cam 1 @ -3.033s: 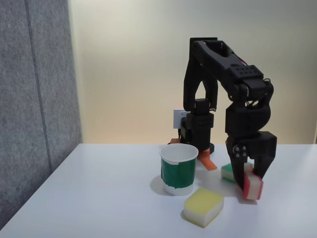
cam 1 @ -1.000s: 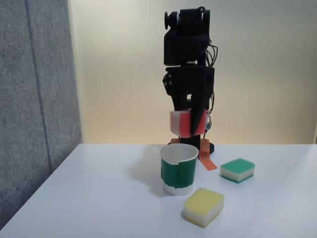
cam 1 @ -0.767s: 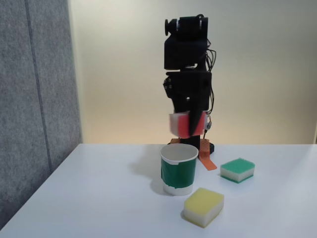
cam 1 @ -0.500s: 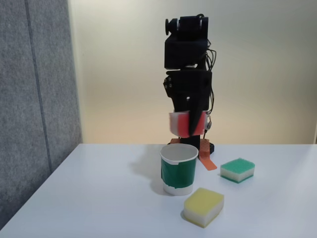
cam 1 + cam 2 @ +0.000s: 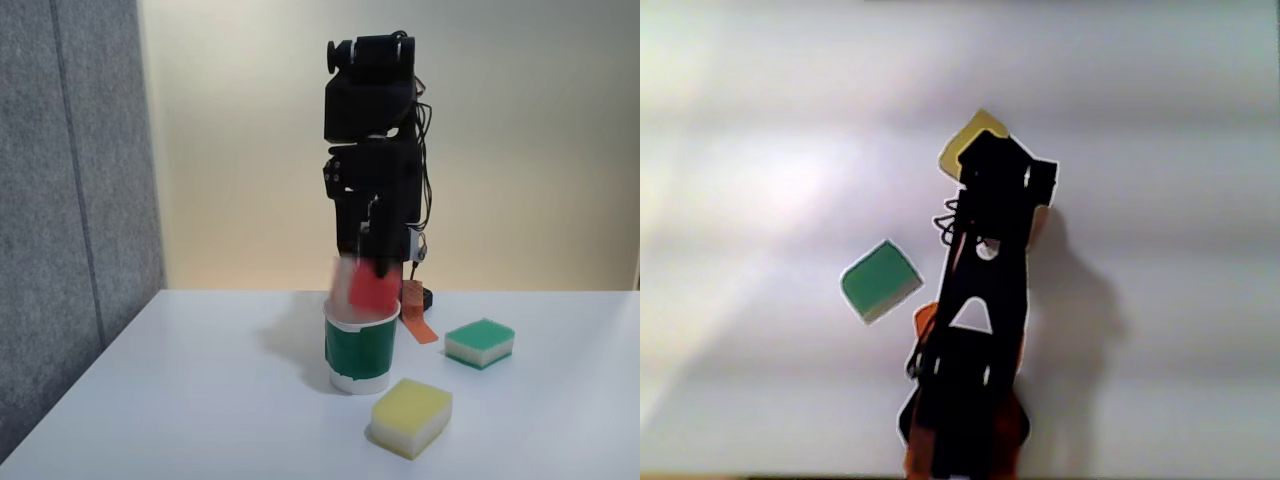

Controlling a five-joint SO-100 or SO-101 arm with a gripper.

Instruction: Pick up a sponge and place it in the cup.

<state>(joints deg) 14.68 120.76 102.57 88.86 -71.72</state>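
In the fixed view the sponge [image 5: 369, 288] looks blurry right under the tips of the gripper [image 5: 372, 262], just above the mouth of the cup [image 5: 360, 345], but whether the jaws hold it is too blurry to tell.

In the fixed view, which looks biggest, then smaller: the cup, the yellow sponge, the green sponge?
1. the cup
2. the yellow sponge
3. the green sponge

The yellow sponge sits nearer the camera, so the two sponges may really be alike in size.
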